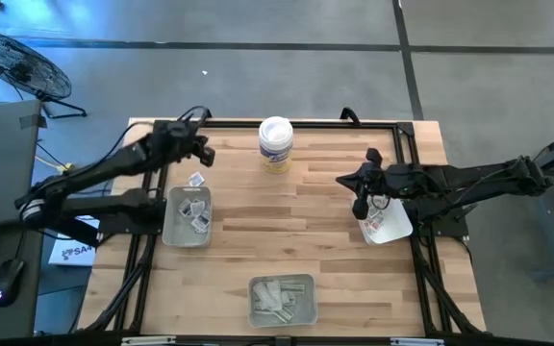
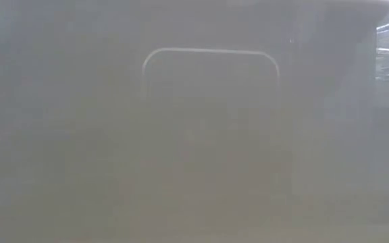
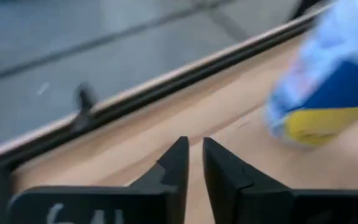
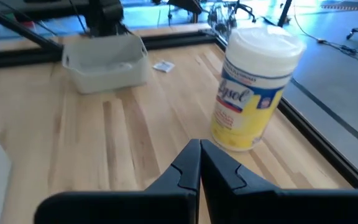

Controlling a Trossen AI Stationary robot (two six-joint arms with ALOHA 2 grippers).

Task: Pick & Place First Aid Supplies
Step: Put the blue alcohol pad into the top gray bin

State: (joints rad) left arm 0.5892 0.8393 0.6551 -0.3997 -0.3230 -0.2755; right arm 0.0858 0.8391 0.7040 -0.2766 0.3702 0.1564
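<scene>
On the wooden table (image 1: 287, 207), the grey tray (image 1: 187, 217) at the left holds a few small white packets (image 1: 198, 213), the tray (image 1: 281, 299) at the near edge holds pale strip wrappers (image 1: 275, 297), and a white dish (image 1: 386, 224) at the right holds more packets. One loose packet (image 1: 195, 180) lies on the wood just beyond the left tray, near the left gripper (image 1: 203, 154), whose fingers stand slightly apart and empty. The right gripper (image 1: 360, 200), clenched on nothing, hovers beside the white dish, with the white tub (image 1: 275, 144) between the two arms at the far edge.

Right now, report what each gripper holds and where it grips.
Nothing. The left gripper and the right gripper both show empty fingertips.
</scene>
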